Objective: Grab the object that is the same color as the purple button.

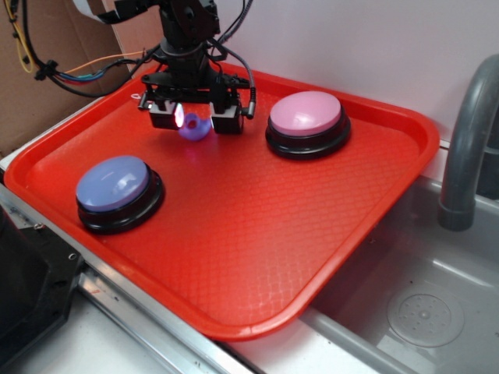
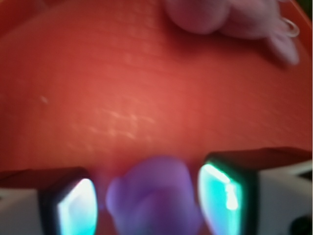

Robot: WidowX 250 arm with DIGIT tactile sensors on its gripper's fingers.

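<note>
The tiny purple rubber duck (image 1: 195, 128) sits on the red tray (image 1: 257, 234) at the back, between the two fingers of my gripper (image 1: 196, 121). In the wrist view the duck (image 2: 156, 196) is blurred and lies between the two lit pads. A narrow gap shows on its left side, and the right pad is very close to it. The jaws are open around the duck, low on the tray. The purple button (image 1: 113, 183), a blue-violet dome on a black base, stands at the tray's front left, apart from the gripper (image 2: 151, 200).
A pink-topped button (image 1: 306, 113) stands at the tray's back right. A pink plush toy (image 2: 234, 17) lies just beyond the gripper in the wrist view. A grey sink (image 1: 421, 312) with a faucet (image 1: 468, 148) is to the right. Cables and cardboard are at the back left.
</note>
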